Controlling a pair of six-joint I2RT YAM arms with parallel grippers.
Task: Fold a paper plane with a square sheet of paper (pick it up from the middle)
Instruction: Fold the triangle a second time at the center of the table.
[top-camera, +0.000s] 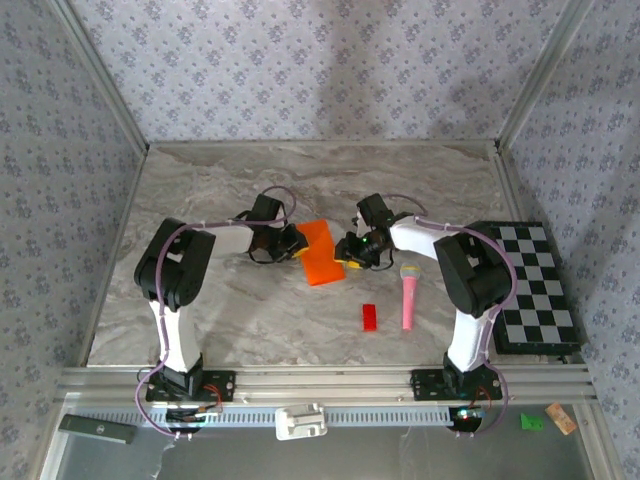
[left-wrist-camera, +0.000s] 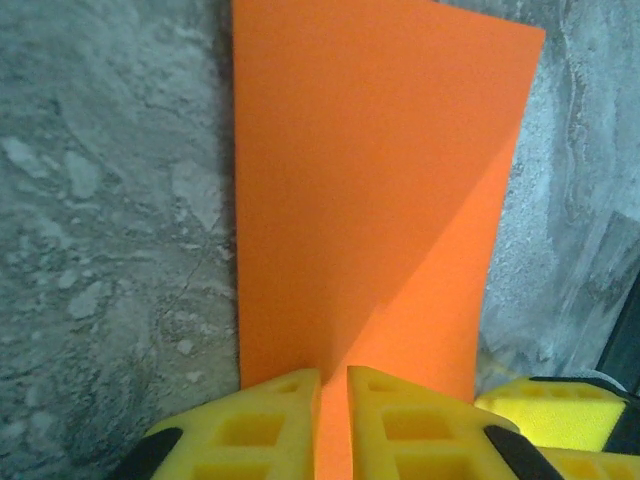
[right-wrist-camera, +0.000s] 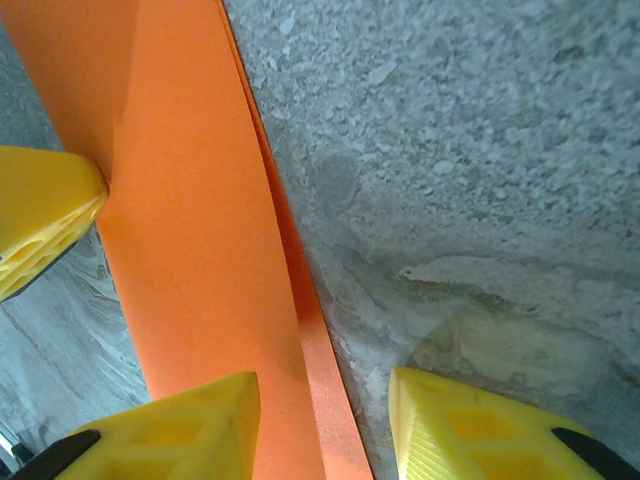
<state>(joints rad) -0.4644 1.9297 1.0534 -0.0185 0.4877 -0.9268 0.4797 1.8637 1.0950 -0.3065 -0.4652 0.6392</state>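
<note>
One sheet: the square sheet of paper (top-camera: 320, 252), bright orange, lies mid-desk between the two arms, doubled over so that two layers show along one edge.
Left hand (left-wrist-camera: 333, 378): closed to a slit, over the sheet at its left edge.
Right hand (right-wrist-camera: 322, 388): jaws parted and holding nothing; they straddle the sheet's right edge, one finger above the paper, the other above bare desk (top-camera: 200, 200).
Weight and stiffness: probably almost weightless and limp; unsupported parts should droop.
Surface: likely to slide easily on the smooth stone-patterned top unless pinned.
Fragility: any stray pinch will probably leave a lasting crease, and two hands pulling apart could tear it.
Where to hold: at an edge or along the fold, both layers together, with a shallow bite.
Neighbours: red block (top-camera: 369, 317) and pink microphone (top-camera: 409, 297), nearer and right, well apart from the sheet.
</note>
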